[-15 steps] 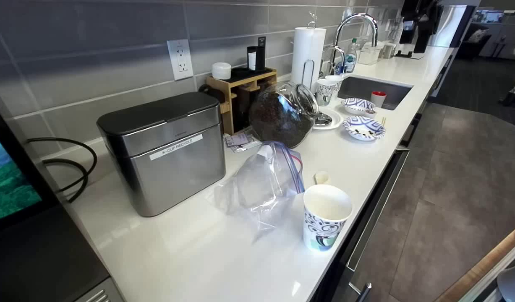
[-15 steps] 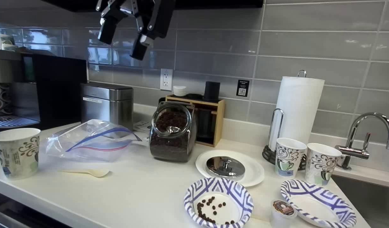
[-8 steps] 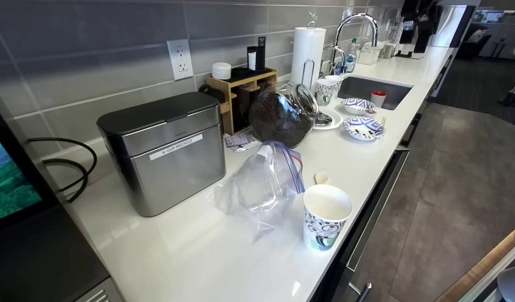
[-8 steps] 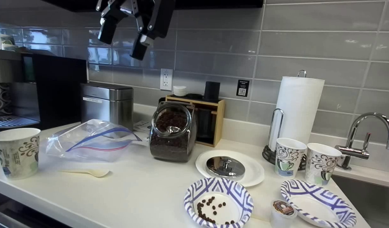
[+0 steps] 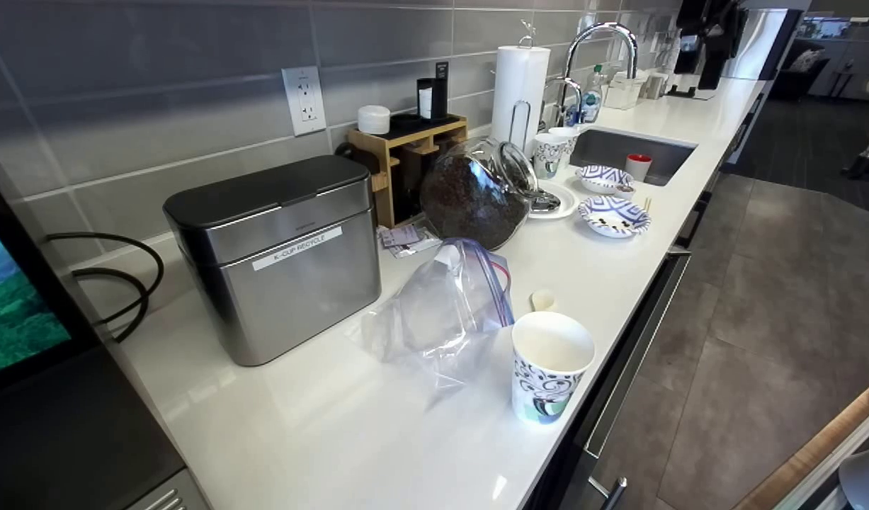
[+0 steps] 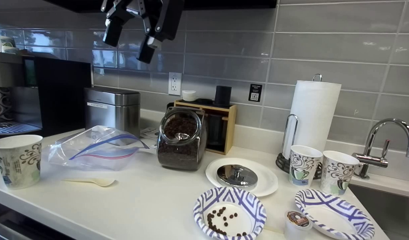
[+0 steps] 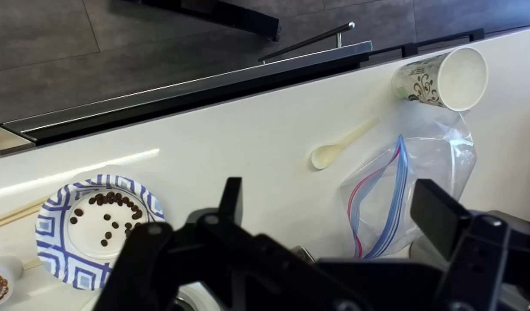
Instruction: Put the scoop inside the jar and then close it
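A cream spoon-like scoop (image 6: 102, 181) lies on the counter; it also shows in the wrist view (image 7: 327, 155) and partly behind a cup in an exterior view (image 5: 542, 300). The glass jar (image 6: 179, 155) of dark coffee beans has its open round mouth slanting toward the counter's front; it also shows in an exterior view (image 5: 473, 198). A shiny piece shows at the mouth's lower rim; I cannot tell what it is. The chrome lid (image 6: 237, 176) lies on a white plate (image 6: 269, 186). My gripper (image 6: 129, 44) is open and empty, high above the counter; its fingers spread wide in the wrist view (image 7: 336, 207).
A clear zip bag (image 6: 94, 150) and paper cup (image 6: 17, 161) lie near the scoop. A patterned bowl (image 6: 199, 213) holds beans. A steel bin (image 6: 112, 108), wooden rack (image 6: 230, 133), paper towel roll (image 6: 314, 116), two cups (image 6: 304, 166) and another bowl (image 6: 357, 218) stand around.
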Action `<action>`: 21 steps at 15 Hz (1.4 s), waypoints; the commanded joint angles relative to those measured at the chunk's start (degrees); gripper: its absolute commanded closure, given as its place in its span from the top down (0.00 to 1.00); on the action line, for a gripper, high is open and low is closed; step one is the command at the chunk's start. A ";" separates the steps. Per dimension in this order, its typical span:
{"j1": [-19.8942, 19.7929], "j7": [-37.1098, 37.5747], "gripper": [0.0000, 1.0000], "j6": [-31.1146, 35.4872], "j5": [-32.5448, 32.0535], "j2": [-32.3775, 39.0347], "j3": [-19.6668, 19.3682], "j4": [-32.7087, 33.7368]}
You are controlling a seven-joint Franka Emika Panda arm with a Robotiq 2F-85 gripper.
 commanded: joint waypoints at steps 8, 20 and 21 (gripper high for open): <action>-1.53 3.85 1.00 8.15 6.79 8.28 3.62 -1.34; -1.65 2.58 1.00 23.61 6.55 14.37 5.87 -5.47; -1.66 2.58 1.00 23.61 6.55 14.46 5.87 -5.39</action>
